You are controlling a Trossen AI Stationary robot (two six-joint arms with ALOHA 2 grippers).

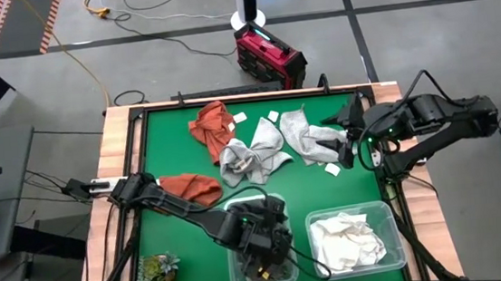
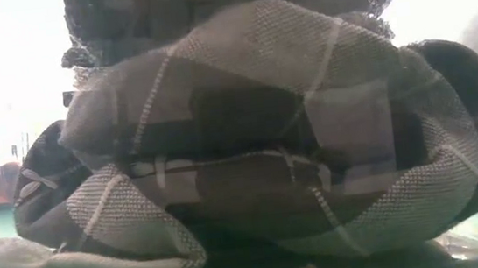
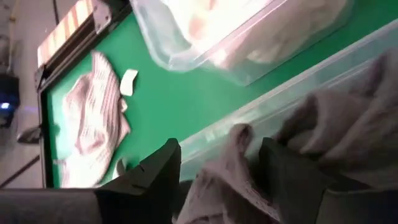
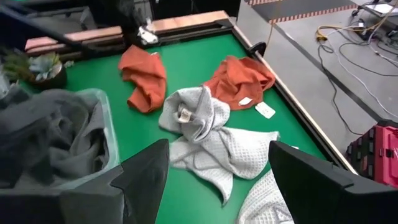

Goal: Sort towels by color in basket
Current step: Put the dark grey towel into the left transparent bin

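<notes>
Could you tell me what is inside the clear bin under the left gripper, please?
Dark grey towels fill the clear bin. The left gripper hangs over them, open, covering the middle. How many lie beneath cannot be seen.

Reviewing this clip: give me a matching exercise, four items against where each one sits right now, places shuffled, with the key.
Items
1. white towels
2. dark grey towels
3. rust-orange towel nearest the plant
4. right gripper

Places
A. on the green mat, beside the left arm
B. in the right-hand clear bin
C. open, over the light grey towels near the mat's right edge
D. in the left-hand clear bin, under the left gripper

Pairs: 1-B, 2-D, 3-A, 4-C
</notes>
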